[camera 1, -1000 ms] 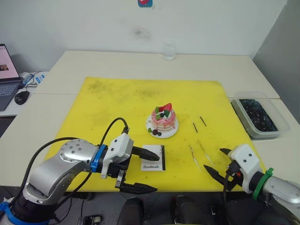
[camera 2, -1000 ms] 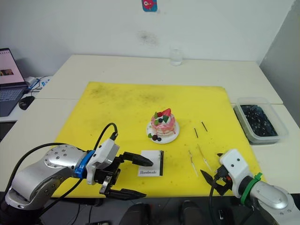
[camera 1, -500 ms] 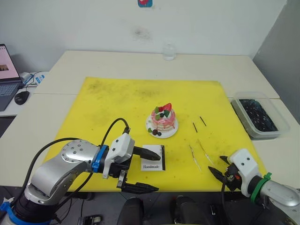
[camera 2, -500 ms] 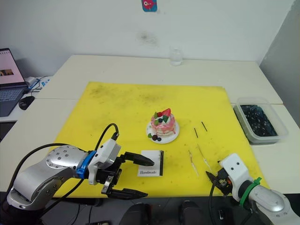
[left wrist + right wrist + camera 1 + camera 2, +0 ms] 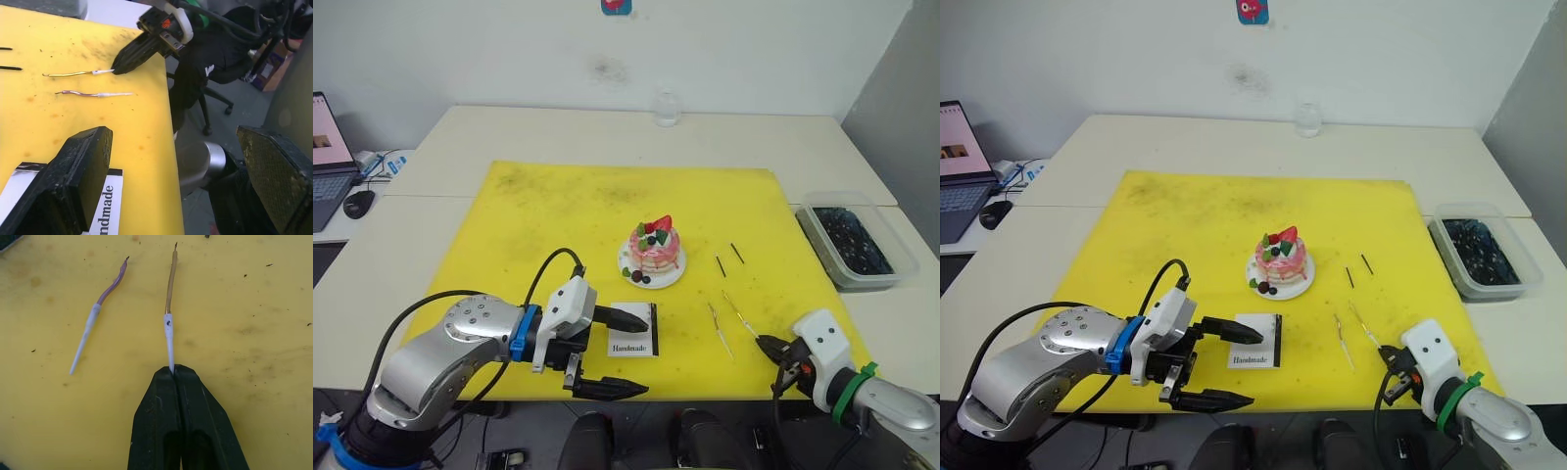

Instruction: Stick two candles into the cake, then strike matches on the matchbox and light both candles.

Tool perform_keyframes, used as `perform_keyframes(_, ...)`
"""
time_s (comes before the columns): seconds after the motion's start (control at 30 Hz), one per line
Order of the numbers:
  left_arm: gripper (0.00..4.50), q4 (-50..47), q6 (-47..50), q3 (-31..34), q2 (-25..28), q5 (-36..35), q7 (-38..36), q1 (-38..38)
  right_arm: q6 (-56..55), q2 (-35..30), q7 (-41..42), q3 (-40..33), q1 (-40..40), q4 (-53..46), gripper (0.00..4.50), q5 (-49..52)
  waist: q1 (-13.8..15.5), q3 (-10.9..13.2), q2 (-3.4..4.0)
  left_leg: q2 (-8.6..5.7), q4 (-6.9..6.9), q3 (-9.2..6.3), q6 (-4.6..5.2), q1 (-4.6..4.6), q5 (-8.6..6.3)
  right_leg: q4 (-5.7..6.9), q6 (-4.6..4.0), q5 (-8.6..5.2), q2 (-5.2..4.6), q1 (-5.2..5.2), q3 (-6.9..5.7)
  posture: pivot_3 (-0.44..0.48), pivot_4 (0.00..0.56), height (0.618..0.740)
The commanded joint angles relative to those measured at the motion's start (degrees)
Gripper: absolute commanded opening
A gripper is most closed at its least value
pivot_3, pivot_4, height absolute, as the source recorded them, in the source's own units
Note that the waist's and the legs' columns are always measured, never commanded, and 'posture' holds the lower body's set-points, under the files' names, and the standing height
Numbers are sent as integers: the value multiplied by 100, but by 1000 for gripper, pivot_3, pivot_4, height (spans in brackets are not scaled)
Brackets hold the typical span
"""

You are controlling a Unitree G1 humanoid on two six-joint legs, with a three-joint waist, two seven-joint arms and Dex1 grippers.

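Left eye view, stained yellow mat [image 5: 558, 211] over pale tables, right gripper [image 5: 172, 370] pinching gold candle [image 5: 169, 298], left gripper [image 5: 631, 352] wide.

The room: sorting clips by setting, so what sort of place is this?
Probably an office or lab workspace: pale tables pushed together, a laptop with a mouse on a side desk, and a yellow mat as work surface.

Silver arms, white wrists, black cables, blue left band, green right band.

The right end effector [image 5: 1394, 354] touches the near end of one candle [image 5: 1364, 326], right of the matchbox [image 5: 1256, 353].
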Motion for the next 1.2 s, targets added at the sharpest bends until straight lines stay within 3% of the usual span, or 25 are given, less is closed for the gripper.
perform_keyframes(0.03,4500,-23,294,152,-86,-289,288,-83,-5,30,175,-575,-73,-315,18,470,1,0,0,0,0,0,0,0,0,0,1,1,0,0,-1,0,150,740)
perform_keyframes(0.13,4500,76,958,354,-339,-847,901,-238,55,101,251,-1110,-358,-383,18,1190,1,0,0,1,0,-4,0,0,0,1,5,3,1,0,-2,0,150,740)
perform_keyframes(0.27,4500,421,1972,792,-846,-2272,1908,-546,379,237,-104,-1460,-1024,-413,18,2748,-2,1,-1,0,1,-7,1,0,0,3,21,12,4,2,-3,0,150,740)
perform_keyframes(0.4,4500,827,2382,1031,-1358,-3594,2931,-1018,499,122,-959,-1313,-1765,-218,18,4506,-11,3,-4,0,0,-10,1,-2,0,3,21,12,7,4,-4,0,150,740)
perform_keyframes(0.57,4500,1218,2321,1103,-1863,-4859,4031,-1376,237,-212,-1884,-917,-2439,65,18,5931,-12,5,-9,-11,2,-6,1,-7,1,-2,24,14,13,5,3,0,150,740)
perform_keyframes(0.87,4500,1413,1769,963,-2618,-5740,4965,-1460,-429,-488,-2800,-166,-2816,165,18,7383,-11,5,-9,-12,2,-8,1,-9,1,0,28,11,20,4,2,0,150,740)
perform_keyframes(1.2,4500,1522,1795,777,-2751,-5845,4825,-1496,-818,-825,-2952,127,-2711,44,18,7663,-9,5,-9,-15,4,-8,2,-9,1,-1,30,13,26,5,3,0,150,740)
